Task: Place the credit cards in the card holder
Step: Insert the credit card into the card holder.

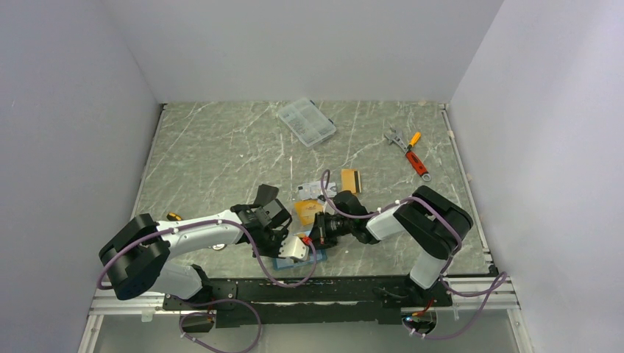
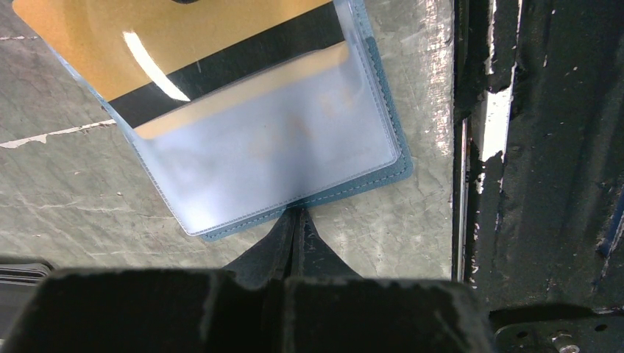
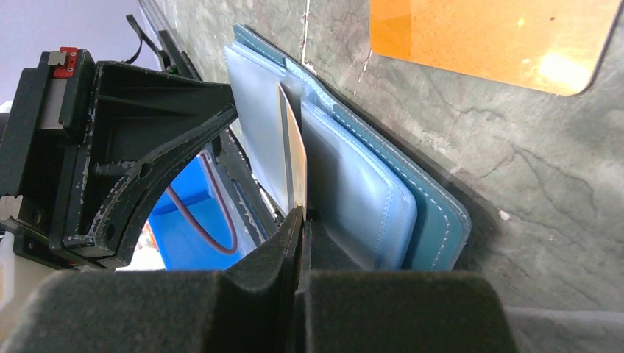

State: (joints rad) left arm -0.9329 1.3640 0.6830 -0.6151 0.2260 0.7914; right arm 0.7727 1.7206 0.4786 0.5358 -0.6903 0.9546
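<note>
Arms of a two-arm robot meet at the card holder (image 2: pixel 383 173), a teal wallet lying open on the green marbled tabletop (image 1: pixel 213 154) close to the near rail. The right gripper (image 3: pixel 298 217) is clenched on the edge of a gold credit card (image 2: pixel 147 37) with a dark stripe. The card's far end sits partly inside the holder's clear plastic pocket, and the rest sticks out. The left gripper (image 2: pixel 296 220) is clenched too, its tips meeting at the holder's stitched edge on the side opposite the card. Whether it pinches that edge or only presses against it cannot be told.

Just beyond the holder, an orange card (image 1: pixel 305 212) lies flat on the tabletop. A silver-grey card (image 1: pixel 310 191) lies a little farther back, and another gold card (image 1: pixel 351 180) lies beyond the holder to the right. Well beyond the holder, toward the back wall, rests a clear compartment box (image 1: pixel 307 121). Far to the holder's right rear are a wrench (image 1: pixel 395 137) and a red-handled tool (image 1: pixel 417 163).
</note>
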